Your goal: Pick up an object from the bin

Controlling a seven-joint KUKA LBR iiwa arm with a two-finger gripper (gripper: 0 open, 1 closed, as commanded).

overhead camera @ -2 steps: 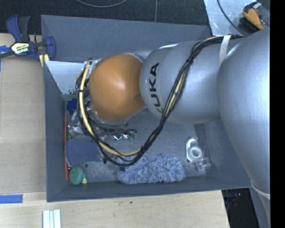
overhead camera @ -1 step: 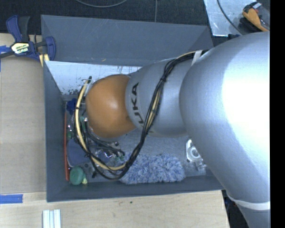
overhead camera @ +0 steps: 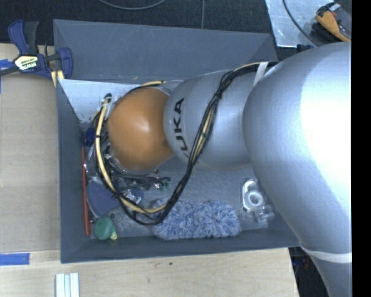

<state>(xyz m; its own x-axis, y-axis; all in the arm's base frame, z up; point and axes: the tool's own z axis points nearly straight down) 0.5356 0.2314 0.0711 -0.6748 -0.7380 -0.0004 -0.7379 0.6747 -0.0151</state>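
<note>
Nearest the gripper [overhead camera: 128, 179] a flat bluish piece [overhead camera: 98, 198] lies on the floor of the grey bin [overhead camera: 173, 48], close to the left wall. Whether this piece is touched by the gripper cannot be told. The gripper is lowered into the left half of the bin and is largely covered from above by the rounded orange cover [overhead camera: 139, 129] on the wrist. Whether it is released or clenched cannot be told either.

A thin red rod [overhead camera: 85, 190] is laid along the foot of the left wall, just beside the bluish piece. A green ball-like thing [overhead camera: 102, 228] with a small yellow bit against it is lodged in the near left corner, by the lower end of the rod. A small dark blue thing [overhead camera: 88, 138] shows between the orange cover and the left wall, but its kind cannot be made out.

Further right, a fluffy blue cloth-like bundle [overhead camera: 201, 220] is stretched along the near wall. A clear plastic piece [overhead camera: 255, 200] with a ring on top lies beyond it, towards the right end of the floor.

Black and yellow cables [overhead camera: 187, 169] are looped from the silver arm [overhead camera: 284, 141] down round the cover and across the floor beside the bundle. The right part of the bin is overlaid by the arm.
</note>
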